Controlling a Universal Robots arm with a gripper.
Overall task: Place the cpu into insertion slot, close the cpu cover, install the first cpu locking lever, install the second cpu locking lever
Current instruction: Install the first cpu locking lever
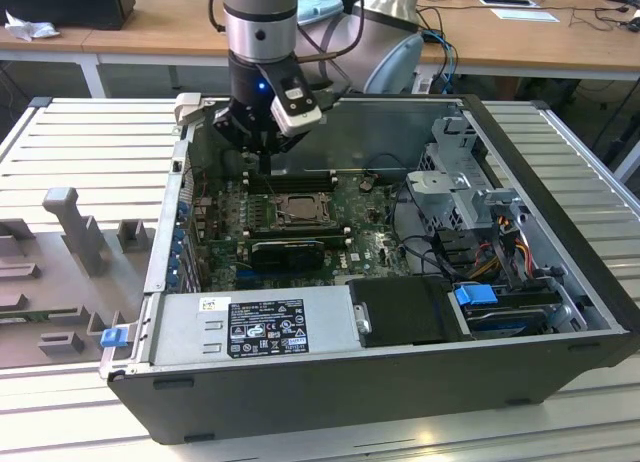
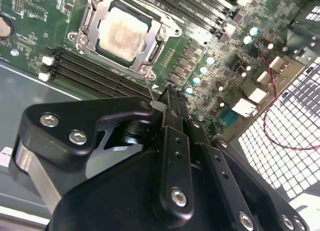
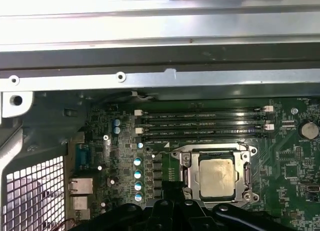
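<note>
Chip [image 2: 122, 33] seated in socket, cover [image 2: 98, 13] down over it. Gripper [image 2: 170, 97] jaws together, tips touching raised lever [image 2: 149, 85]. We reckon risk: thin lever slips off tips, or tips scrape mem slots [image 2: 95, 73].

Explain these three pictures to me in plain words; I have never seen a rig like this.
The exterior view looks on from off the machine: a robot arm reaches into an open computer case lying on a slatted metal table. The two wrist views come from cameras riding on the arm, looking at the green motherboard. The black end effector, the arm's grasping part, hangs close to the insertion slot. The cpu already sits in it, with the silver cpu cover lying around it. Nothing is held.
</note>
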